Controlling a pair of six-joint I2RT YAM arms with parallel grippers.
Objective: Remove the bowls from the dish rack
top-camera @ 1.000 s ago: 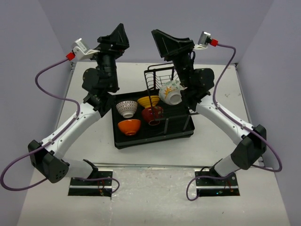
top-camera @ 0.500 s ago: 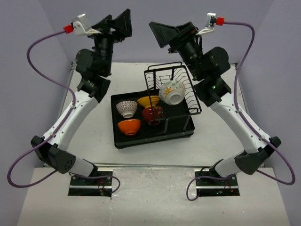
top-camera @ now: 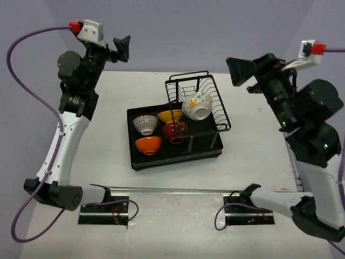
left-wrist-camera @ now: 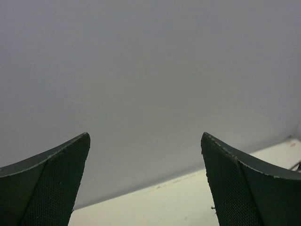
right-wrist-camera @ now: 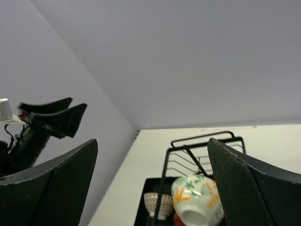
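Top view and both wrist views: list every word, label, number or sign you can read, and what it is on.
None readable. The flowered bowl and the brown-patterned bowl carry only decoration; the dish rack is plain black.

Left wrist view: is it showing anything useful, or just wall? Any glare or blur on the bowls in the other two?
Left wrist: only blank wall and a strip of table, framed by the open left claw; no bowls. Right wrist: flowered bowl sharp, low in frame. Top external: even light, soft shadows, no harsh glare, dish rack and contents crisp.
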